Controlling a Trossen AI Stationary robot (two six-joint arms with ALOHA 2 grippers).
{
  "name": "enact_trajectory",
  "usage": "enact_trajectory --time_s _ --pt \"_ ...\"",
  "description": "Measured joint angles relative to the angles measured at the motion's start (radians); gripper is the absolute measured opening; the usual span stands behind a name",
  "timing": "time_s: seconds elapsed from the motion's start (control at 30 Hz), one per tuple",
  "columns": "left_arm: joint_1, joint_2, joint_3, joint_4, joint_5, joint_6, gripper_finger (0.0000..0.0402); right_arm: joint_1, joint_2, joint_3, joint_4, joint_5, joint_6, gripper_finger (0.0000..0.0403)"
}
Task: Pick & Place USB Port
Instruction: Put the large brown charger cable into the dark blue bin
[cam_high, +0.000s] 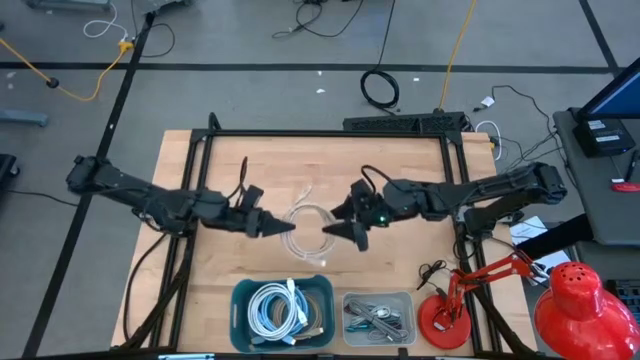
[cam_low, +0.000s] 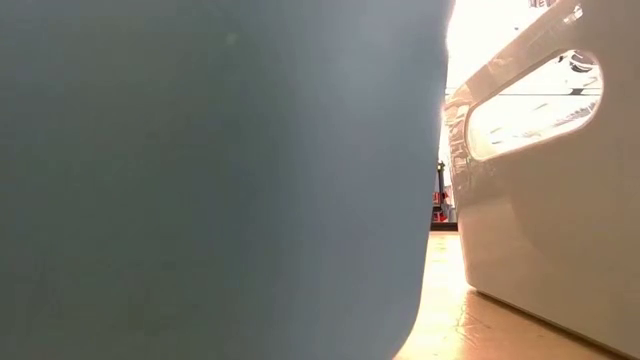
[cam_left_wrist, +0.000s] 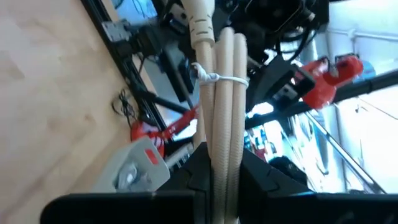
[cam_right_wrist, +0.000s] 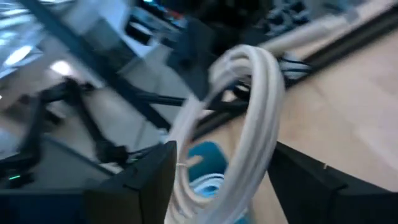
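Observation:
A white cable (cam_high: 303, 217) wound into a coil is held above the table's middle, between my two grippers. My left gripper (cam_high: 277, 228) comes at the coil from the table's left and is shut on it. My right gripper (cam_high: 331, 231) comes from the right and is opening around the coil's opposite side. In the left wrist view the bundled strands (cam_left_wrist: 222, 118) run up from between the fingers, bound by a thin tie (cam_left_wrist: 214, 78), with a plug (cam_left_wrist: 200, 18) at the far end. In the right wrist view the loop (cam_right_wrist: 256, 106) arches between the fingers. My left gripper (cam_left_wrist: 222, 165) pinches the coil's left side (cam_left_wrist: 222, 146), several strands side by side, between its two fingers. The fingers come nearly level from the table's left. The strands pass straight through the gap. The coil is off the table. My right gripper (cam_right_wrist: 219, 171) has the coil's right side (cam_right_wrist: 205, 155) between its two fingers, several strands together. It comes nearly level from the table's right. The loop stands up past the fingers, and the wood shows beyond it.
At the table's near edge stand a blue bin (cam_high: 240, 318) holding coiled white cables and a grey bin (cam_high: 409, 300) holding metal parts; their walls (cam_low: 200, 180) fill the low view. A red lamp (cam_high: 445, 318) stands at the near right corner. Bare wood lies beyond the coil.

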Motion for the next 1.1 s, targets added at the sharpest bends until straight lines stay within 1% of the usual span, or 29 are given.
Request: enact_trajectory --time_s 0.13,0.23,0.3,0.37,0.43,0.5,0.57,0.7,0.77,0.83,0.97,1.1 --pt "-0.110 0.000 0.000 -0.025 -0.057 -0.033 0.0038 0.040 0.000 0.002 0.079 -0.015 -0.002 0.0245" --pt "-0.202 0.004 0.000 -0.073 -0.137 -0.071 0.0037 0.067 0.000 0.003 0.141 -0.010 -0.007 0.0246" --pt "-0.256 0.006 -0.007 -0.149 -0.197 -0.105 0.0037 0.083 -0.003 0.008 0.186 -0.008 -0.013 0.0244" --pt "-0.308 0.009 -0.007 -0.185 -0.241 -0.146 0.0037 0.101 -0.005 0.008 0.223 -0.007 -0.028 0.0242" --pt "-0.353 0.004 -0.003 -0.213 -0.300 -0.194 0.0037 0.118 -0.003 0.008 0.236 -0.006 -0.037 0.0243" --pt "-0.390 0.017 -0.001 -0.233 -0.334 -0.229 0.0037 0.134 -0.003 0.007 0.236 0.003 -0.037 0.0242" --pt "-0.417 0.032 -0.006 -0.253 -0.354 -0.254 0.0037 0.151 -0.003 0.007 0.234 0.008 -0.037 0.0242" --pt "-0.450 0.081 -0.002 -0.225 -0.373 -0.314 0.0037 0.198 0.002 0.006 0.220 0.013 -0.036 0.0238" --pt "-0.469 0.123 -0.002 -0.211 -0.366 -0.346 0.0037 0.219 0.005 0.005 0.209 0.012 -0.036 0.0236" --pt "-0.487 0.165 -0.003 -0.176 -0.362 -0.372 0.0037 0.242 0.005 0.005 0.205 0.024 -0.036 0.0233" --pt "-0.517 0.245 -0.003 -0.090 -0.363 -0.400 0.0037 0.277 0.005 0.005 0.195 0.093 -0.037 0.0228" --pt "-0.534 0.312 -0.003 -0.010 -0.362 -0.426 0.0037 0.291 0.005 0.003 0.187 0.094 -0.036 0.0226"
